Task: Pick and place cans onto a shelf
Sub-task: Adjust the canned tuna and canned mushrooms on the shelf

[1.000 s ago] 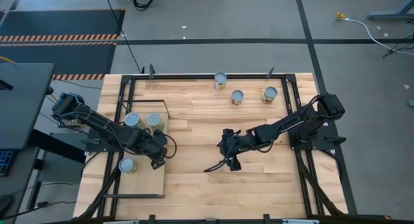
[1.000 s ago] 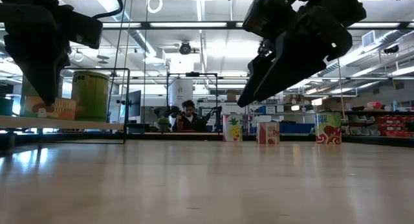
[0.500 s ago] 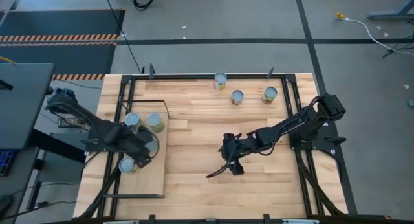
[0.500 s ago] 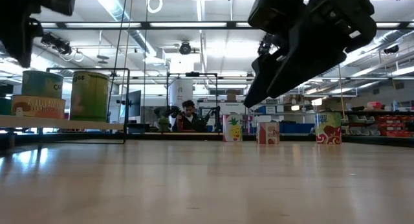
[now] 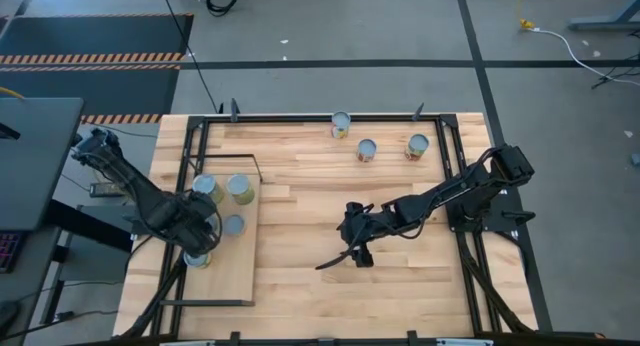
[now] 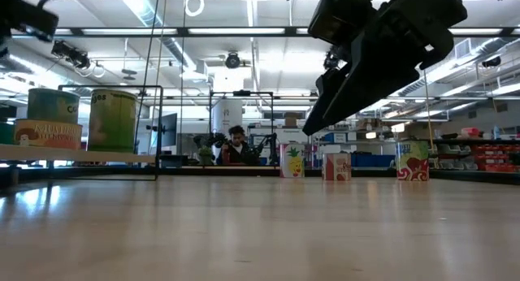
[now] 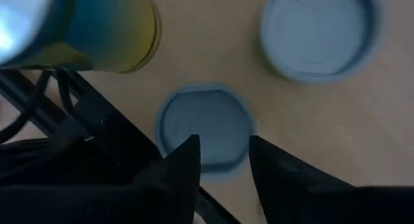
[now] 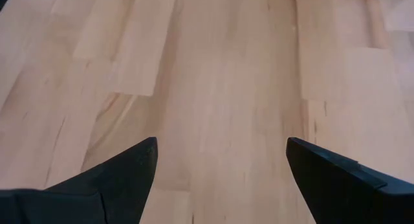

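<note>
The left gripper (image 7: pixel 223 143) hangs over the shelf (image 5: pixel 235 281), its fingers a little apart with nothing between them, directly above a grey-blue-topped can (image 7: pixel 206 123) that stands by the shelf's black frame. From the left wrist view I cannot tell for sure whether the fingertips clear its rim or touch it. Four more cans share the shelf: a yellow-labelled one (image 5: pixel 238 188), its neighbour (image 5: pixel 205 186), a low pale-topped can (image 5: pixel 232 224) nearer the middle, and one toward the near end.

The right gripper (image 5: pixel 352 254) hovers above bare tabletop (image 5: pixel 400 286), fingers spread wide and empty. Three cans wait near the far edge: one by the frame (image 5: pixel 340 124), one in front of it (image 5: pixel 366 150), and one (image 5: pixel 417 146) closest to the right arm's base.

The step in hand looks like fetching the next can. To do it well, the left arm should lift straight up before swinging away, so it does not clip the can under it. The right arm should take the nearest of the three far cans, come down from above with fingers wide, straddle the can evenly and close on its sides below the rim. It should then set it on the open near half of the shelf, well apart from the five already standing there.
</note>
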Motion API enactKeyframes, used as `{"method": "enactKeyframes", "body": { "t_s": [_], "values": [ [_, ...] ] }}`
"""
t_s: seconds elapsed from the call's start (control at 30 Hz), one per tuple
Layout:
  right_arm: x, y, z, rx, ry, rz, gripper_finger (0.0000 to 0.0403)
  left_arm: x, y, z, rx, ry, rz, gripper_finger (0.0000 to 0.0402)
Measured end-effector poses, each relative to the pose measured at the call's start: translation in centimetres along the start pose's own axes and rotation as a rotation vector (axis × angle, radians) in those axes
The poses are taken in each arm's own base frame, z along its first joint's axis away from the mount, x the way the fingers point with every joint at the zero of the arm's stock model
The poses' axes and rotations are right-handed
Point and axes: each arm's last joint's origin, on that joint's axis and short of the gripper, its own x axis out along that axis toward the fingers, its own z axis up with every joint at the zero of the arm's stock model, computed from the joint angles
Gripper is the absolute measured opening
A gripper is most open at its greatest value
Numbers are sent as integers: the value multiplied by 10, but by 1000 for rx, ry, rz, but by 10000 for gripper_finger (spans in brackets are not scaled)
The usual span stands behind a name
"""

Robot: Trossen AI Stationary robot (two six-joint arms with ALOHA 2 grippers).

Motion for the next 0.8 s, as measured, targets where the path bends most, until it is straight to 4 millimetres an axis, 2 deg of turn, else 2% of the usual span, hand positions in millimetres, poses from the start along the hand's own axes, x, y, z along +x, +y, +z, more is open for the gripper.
{"method": "enactKeyframes", "body": {
  "t_s": [0.1, 0.27, 0.4, 0.6, 0.8],
  "values": [
    [0, -3, 2, 9, -16, -14, 350, 14, 1, -1, -6, 28, 29, 116],
    [1, -10, 6, 28, -56, -43, 350, 11, 2, 6, -31, -24, 71, 57],
    [1, -14, 7, 61, -64, -47, 350, 13, 3, 9, -58, 72, 61, 11],
    [1, -14, 7, 63, -62, -47, 350, 16, 5, 19, -76, 166, 58, 4],
    [1, -15, 6, 107, -53, -48, 350, 28, 2, 32, 42, 222, 120, 3]
  ]
}}
